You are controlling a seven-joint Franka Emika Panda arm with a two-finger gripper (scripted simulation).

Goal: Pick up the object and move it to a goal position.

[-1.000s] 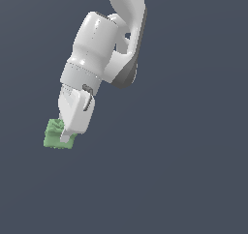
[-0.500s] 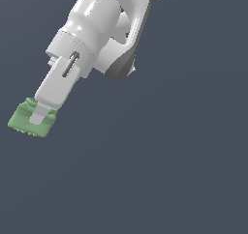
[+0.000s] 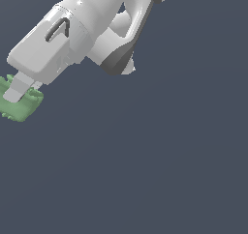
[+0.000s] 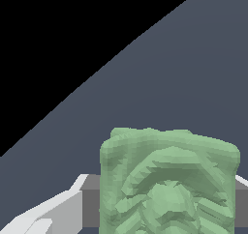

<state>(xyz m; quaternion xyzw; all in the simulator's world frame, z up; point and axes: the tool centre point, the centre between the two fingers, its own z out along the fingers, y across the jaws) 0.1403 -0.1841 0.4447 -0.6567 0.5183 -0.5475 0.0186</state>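
So at the far left of the exterior view there's the object (image 3: pixel 20 105), a small light-green blocky piece with rounded bumps along its edges. It sits right at the tip of the jaws, partly cut off by the frame edge, and one pale grey finger (image 3: pixel 17 90) lies across its near face. The gripper (image 3: pixel 15 92) comes in slanted from the upper right, so the piece hangs at the low left end of the whole arm. It looks pinched between the fingers, though from this side I can only really see the one finger.

Moving right from there you get the boxy white hand housing (image 3: pixel 46 51) with a dark curved slot on its side, then the fat white wrist segment (image 3: pixel 97 10), then a dark grey joint (image 3: pixel 118 59) tucked underneath. Everything right of that is just flat slate-blue background; I can't tell whether it's a bench or not.

The wrist view backs up the grip: the object (image 4: pixel 167 182) fills the space between the jaws, with a grey pad touching its one flank (image 4: pixel 92 206) and another sliver of finger showing at the opposite flank. So the jaws are closed onto the green piece, snug on both sides. Behind it is a slate surface and a black area beyond.
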